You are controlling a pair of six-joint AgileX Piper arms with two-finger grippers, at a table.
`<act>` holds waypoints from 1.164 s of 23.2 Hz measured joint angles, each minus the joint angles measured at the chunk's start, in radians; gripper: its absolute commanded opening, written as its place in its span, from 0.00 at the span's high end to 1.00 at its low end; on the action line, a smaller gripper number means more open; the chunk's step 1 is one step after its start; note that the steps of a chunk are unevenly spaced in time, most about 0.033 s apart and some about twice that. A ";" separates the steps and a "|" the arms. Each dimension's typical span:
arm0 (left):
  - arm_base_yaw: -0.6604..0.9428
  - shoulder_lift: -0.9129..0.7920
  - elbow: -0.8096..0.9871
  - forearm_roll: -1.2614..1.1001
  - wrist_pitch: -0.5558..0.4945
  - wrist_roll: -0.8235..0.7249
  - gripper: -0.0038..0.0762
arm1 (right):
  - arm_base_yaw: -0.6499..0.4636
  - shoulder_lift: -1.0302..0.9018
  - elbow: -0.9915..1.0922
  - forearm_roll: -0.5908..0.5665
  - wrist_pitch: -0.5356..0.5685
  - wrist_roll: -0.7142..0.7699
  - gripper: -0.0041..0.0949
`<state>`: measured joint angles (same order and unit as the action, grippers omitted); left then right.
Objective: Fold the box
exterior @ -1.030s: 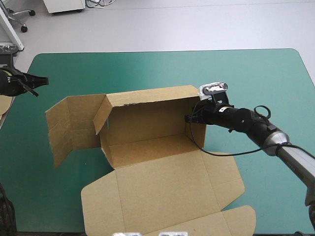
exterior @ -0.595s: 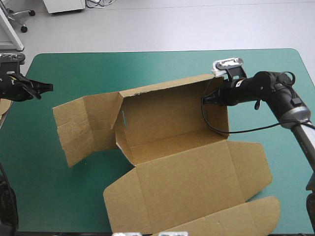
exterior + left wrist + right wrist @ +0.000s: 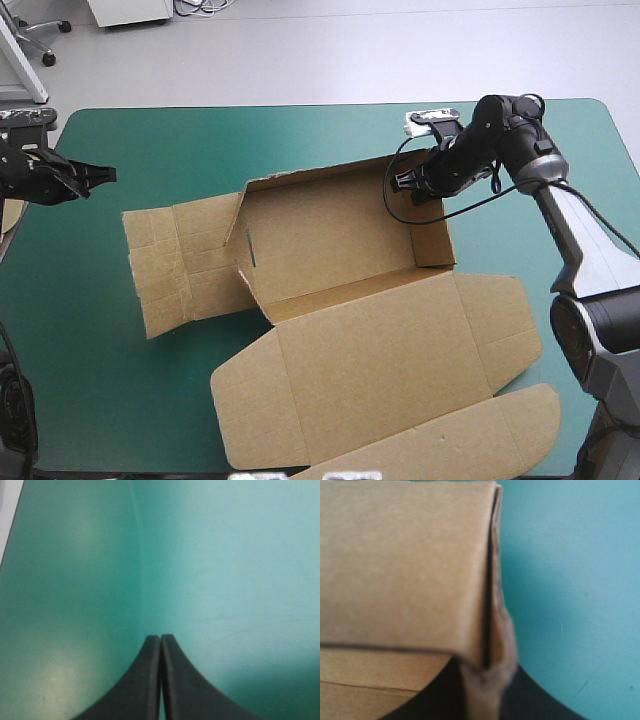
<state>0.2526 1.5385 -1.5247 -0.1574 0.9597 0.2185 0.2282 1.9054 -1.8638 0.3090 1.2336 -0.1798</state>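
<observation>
The brown box (image 3: 330, 235) lies partly raised in the middle of the teal-green cover (image 3: 300, 135). Its back wall and right end wall stand up. The left end panels (image 3: 180, 262) lie spread flat, and the wide lid (image 3: 385, 365) lies flat toward the table's front edge. My right gripper (image 3: 401, 183) is shut on the box at its far right corner. The right wrist view shows the doubled board edge (image 3: 492, 630) pinched between my right gripper (image 3: 482, 675) fingers. My left gripper (image 3: 103, 175) hovers shut near the table's left edge, well clear of the box, over bare cover (image 3: 225, 555).
An edge of more brown board (image 3: 8, 215) shows at the table's left edge. The lid's tuck flap (image 3: 470, 435) reaches the front edge. Bare cover lies along the far side and at the front left corner.
My right gripper has dragged the box toward the right and far side, turning it. The left end panels have dropped flatter. My left gripper has edged slightly toward the box.
</observation>
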 measured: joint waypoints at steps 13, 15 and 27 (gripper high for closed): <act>0.000 0.028 0.003 -0.051 -0.001 0.035 0.97 | 0.020 0.162 -0.018 0.029 -0.040 0.021 0.97; 0.000 0.028 0.003 -0.051 -0.001 0.035 0.97 | 0.029 0.172 -0.018 0.029 -0.040 0.015 0.97; 0.000 0.028 0.003 -0.051 -0.005 0.038 0.97 | 0.039 0.177 -0.018 0.059 -0.021 -0.055 0.80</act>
<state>0.2526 1.5662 -1.5220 -0.2083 0.9551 0.2567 0.2669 2.0824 -1.8815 0.3682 1.2127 -0.2346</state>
